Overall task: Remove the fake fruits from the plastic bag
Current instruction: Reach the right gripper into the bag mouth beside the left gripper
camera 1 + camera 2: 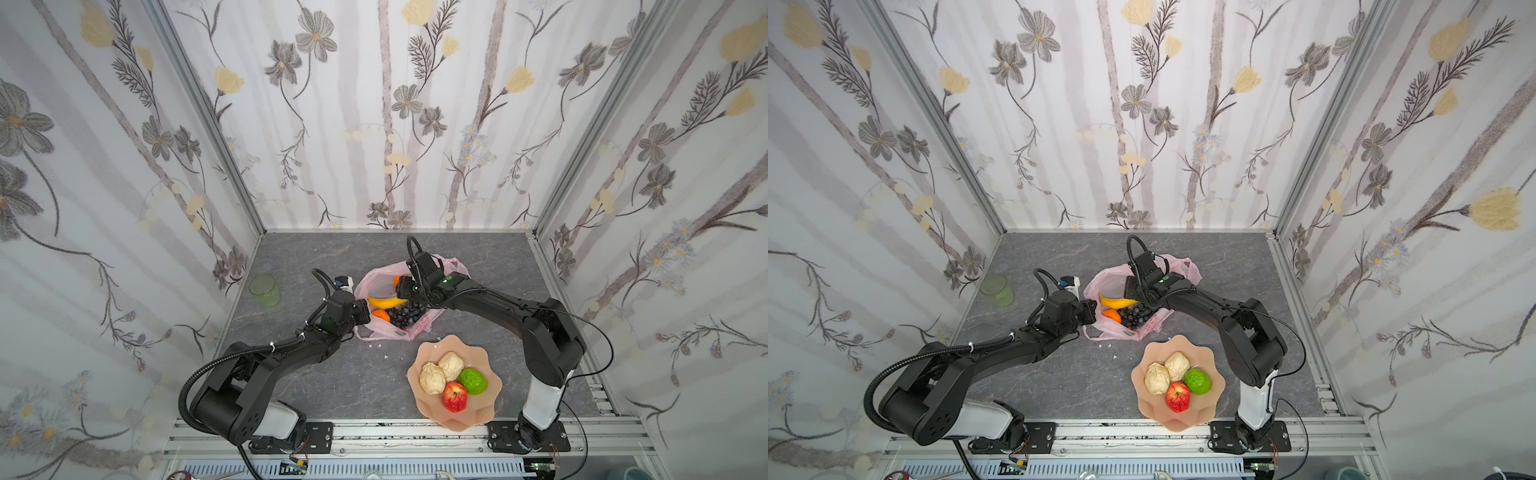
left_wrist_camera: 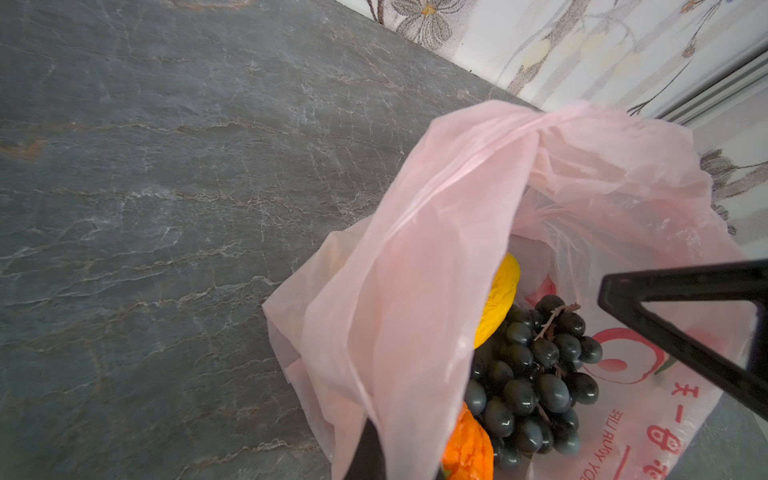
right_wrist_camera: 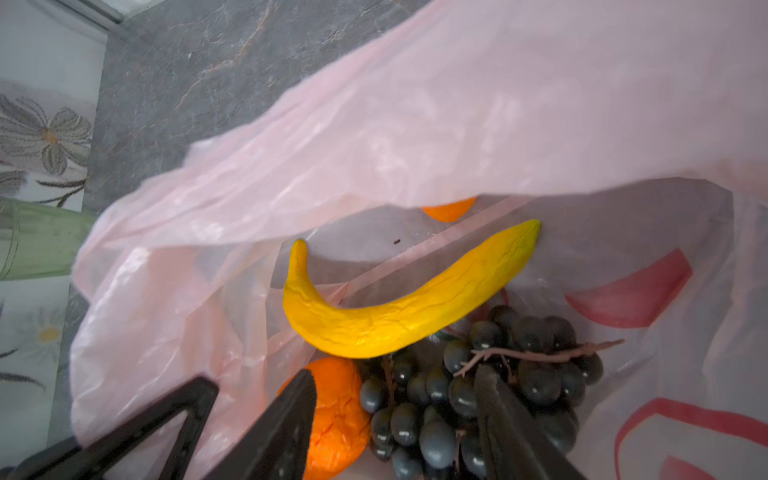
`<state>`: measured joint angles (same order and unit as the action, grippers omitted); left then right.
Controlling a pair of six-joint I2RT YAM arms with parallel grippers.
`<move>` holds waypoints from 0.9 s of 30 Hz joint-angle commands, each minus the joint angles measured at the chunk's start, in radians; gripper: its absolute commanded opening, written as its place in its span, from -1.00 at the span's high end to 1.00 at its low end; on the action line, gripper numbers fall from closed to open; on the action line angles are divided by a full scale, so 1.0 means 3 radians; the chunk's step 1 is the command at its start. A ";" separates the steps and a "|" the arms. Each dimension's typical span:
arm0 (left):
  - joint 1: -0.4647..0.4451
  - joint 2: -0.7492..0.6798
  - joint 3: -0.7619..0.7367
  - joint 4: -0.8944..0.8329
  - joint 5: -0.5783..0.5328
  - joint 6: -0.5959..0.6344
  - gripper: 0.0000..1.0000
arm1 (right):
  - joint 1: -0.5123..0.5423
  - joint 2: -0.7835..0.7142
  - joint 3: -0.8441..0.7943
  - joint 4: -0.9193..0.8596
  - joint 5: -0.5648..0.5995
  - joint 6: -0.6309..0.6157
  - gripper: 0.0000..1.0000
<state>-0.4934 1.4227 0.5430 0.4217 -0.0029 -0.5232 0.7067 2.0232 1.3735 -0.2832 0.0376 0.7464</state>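
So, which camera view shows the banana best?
The right wrist view: the whole banana lies close and uncovered in the plastic bag. Both top views show it small; the left wrist view shows only part, behind plastic.

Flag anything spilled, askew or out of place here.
Small white crumbs lie loose on the table between the plastic bag and the plate. The plate's near rim appears to overhang the table edge onto the metal rail.

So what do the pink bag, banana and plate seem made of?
Bag: thin translucent pink plastic film, crinkled folds.
Banana: probably foam or soft plastic, matte yellow paint, wrinkled skin.
Plate: likely moulded plastic, smooth peach surface, wavy rim.
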 commanded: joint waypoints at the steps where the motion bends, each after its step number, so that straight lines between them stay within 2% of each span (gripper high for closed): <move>1: 0.0003 -0.0011 0.0012 0.0031 0.0014 -0.0012 0.86 | -0.0046 0.0156 0.0107 0.0303 -0.0044 0.0163 -0.24; 14: 0.0003 -0.0005 0.0012 0.0030 0.0017 -0.0018 0.86 | -0.0246 0.0697 0.0449 0.0482 0.0029 0.0576 -0.25; 27: 0.0003 -0.0026 0.0009 0.0029 0.0019 -0.0017 0.86 | -0.0338 0.1031 0.0780 0.0482 -0.0066 0.0707 -0.27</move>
<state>-0.4934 1.4193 0.5430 0.4217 0.0036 -0.5236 0.6094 2.3203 1.5932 -0.1741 0.0071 0.9340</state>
